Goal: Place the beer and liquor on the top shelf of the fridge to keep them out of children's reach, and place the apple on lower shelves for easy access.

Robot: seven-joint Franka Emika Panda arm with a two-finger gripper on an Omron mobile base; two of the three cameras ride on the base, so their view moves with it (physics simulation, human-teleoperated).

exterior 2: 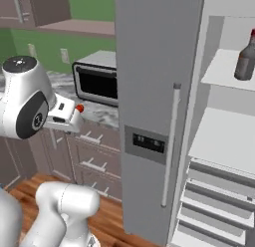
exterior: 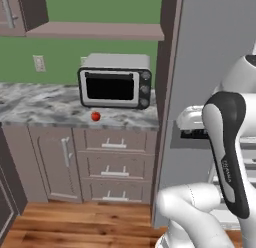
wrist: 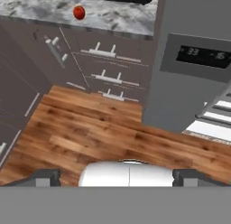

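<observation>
The small round red-orange apple (exterior: 95,116) is sitting on the grey-and-white marbled stone counter (exterior: 35,104), just in front of the boxy silver microwave with a dark glass door (exterior: 115,81), near the counter's front edge at about seven o'clock from the oven; in the hand view the apple (wrist: 79,12) is lying at eleven o'clock, above the mauve cabinet drawers with pale bar handles (wrist: 108,65). The tall grey fridge (exterior 2: 154,91) is standing with its door swung open, the long vertical bar handle (exterior 2: 171,141) and dark display panel (exterior 2: 146,142) facing the camera. Inside, the wide grey glass-like liquor bottle with rounded shoulders (exterior 2: 246,59) is standing upright on the highest flat white top shelf (exterior 2: 219,71), with the bare white lower shelves (exterior 2: 224,139) below it. The jaws (wrist: 122,177) are spread wide and released, gripping nothing, hovering above the warm brown wooden plank floor (wrist: 90,133).
</observation>
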